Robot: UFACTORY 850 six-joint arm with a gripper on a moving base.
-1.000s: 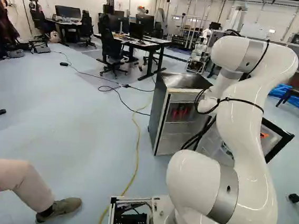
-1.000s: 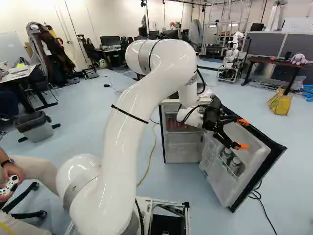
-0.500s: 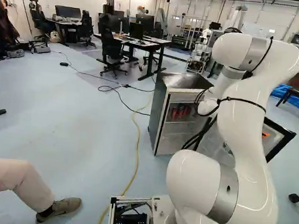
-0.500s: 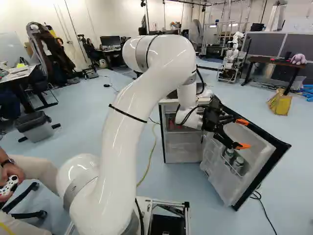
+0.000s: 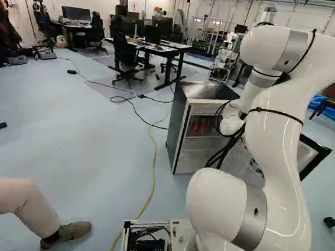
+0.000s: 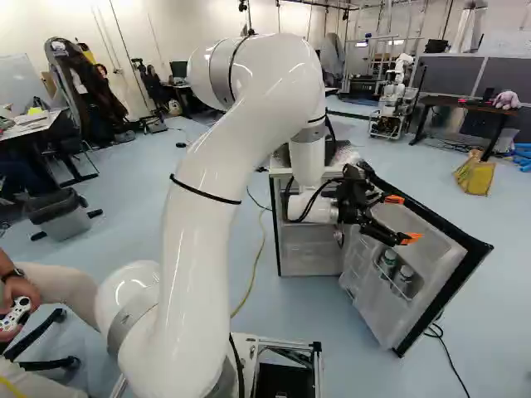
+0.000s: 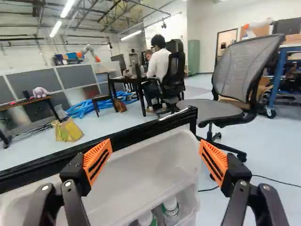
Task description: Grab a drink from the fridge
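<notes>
Standing wide apart, the gripper's (image 6: 402, 219) fingers straddle nothing; the open fridge door (image 6: 436, 269) blocks the way ahead. Bottles (image 6: 387, 262) sit in its rack, red cans (image 5: 202, 126) inside the fridge (image 5: 178, 135). Beyond the door stands a mesh-backed chair (image 7: 247, 66). Since a second ago, the arm's upper bend has risen and the door has swung slightly wider.
</notes>
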